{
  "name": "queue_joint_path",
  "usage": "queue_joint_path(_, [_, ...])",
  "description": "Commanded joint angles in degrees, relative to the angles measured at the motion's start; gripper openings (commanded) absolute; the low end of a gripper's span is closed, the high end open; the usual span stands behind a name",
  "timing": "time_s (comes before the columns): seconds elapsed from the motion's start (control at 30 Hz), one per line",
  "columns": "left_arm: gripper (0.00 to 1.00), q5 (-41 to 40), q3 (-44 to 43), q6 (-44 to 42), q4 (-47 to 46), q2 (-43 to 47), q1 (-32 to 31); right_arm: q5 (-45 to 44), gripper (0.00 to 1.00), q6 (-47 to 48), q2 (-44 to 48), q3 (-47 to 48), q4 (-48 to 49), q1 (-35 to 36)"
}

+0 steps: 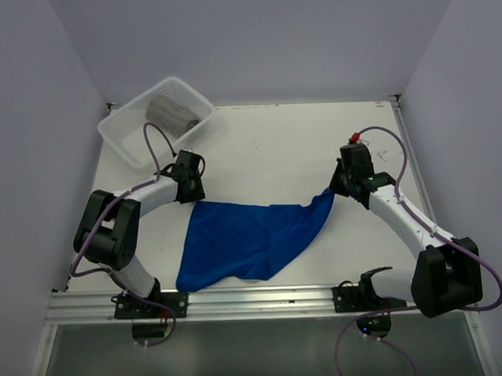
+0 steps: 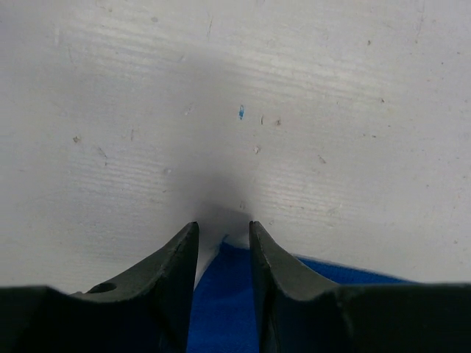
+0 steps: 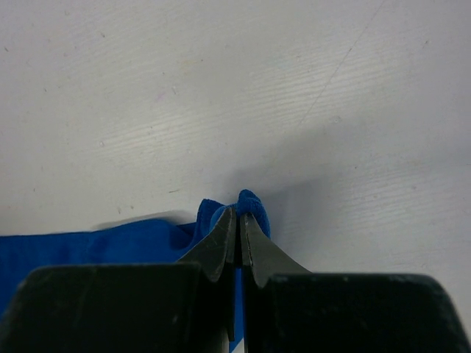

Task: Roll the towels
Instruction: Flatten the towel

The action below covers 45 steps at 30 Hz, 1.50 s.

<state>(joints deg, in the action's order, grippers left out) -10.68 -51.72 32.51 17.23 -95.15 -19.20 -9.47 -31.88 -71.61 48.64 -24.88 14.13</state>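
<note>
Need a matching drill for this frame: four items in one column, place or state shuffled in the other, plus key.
1. bright blue cloth towel
2. grey cloth towel
3. left tool
4. right tool

A. shut on a blue towel corner
B. lying in the translucent white ribbed plastic basket
C. spread on the white table
D. jaws apart over a blue towel corner

Pairs: 1-C, 2-B, 3-D, 4-A

Basket (image 1: 154,121) — blocks far-left corner of table (image 1: 274,146). Blue towel (image 1: 244,238) — spread over near-middle, toward near edge. Far-middle, far-right corner: open passage.
</note>
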Motion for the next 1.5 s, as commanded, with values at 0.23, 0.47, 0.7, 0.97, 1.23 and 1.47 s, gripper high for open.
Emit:
queue_joint_path(0.23, [0.16, -4.88, -3.03, 1.41, 2.71, -5.83, -3.91, 0.25, 0.0, 1.03, -4.23, 4.71, 3.79, -0.95])
queue_joint_path(0.47, [0.0, -5.14, -3.47, 2.64, 2.54, -7.94, -4.09, 1.48, 0.0, 0.5, -9.5, 8.3, 5.37, -2.18])
queue_joint_path(0.7, [0.0, -8.39, -7.6, 3.26, 4.74, -4.7, -4.0, 5.77, 0.0, 1.73, -12.06, 15.85, 5.63, -2.88])
queue_joint_path(0.97, [0.13, -9.46, -7.61, 3.52, 5.09, 4.09, -3.83, 16.41, 0.0, 3.14, -7.67, 18.16, 2.57, -3.06])
queue_joint_path(1.23, [0.41, -1.46, 0.12, 4.75, 2.38, 7.09, -1.89, 17.04, 0.0, 3.05, -4.24, 13.24, -0.95, -4.02])
queue_joint_path(1.47, [0.44, -0.31, 4.35, 4.84, 1.31, 4.98, -1.89, 16.42, 0.0, 3.4, -3.8, 12.62, -3.24, -4.64])
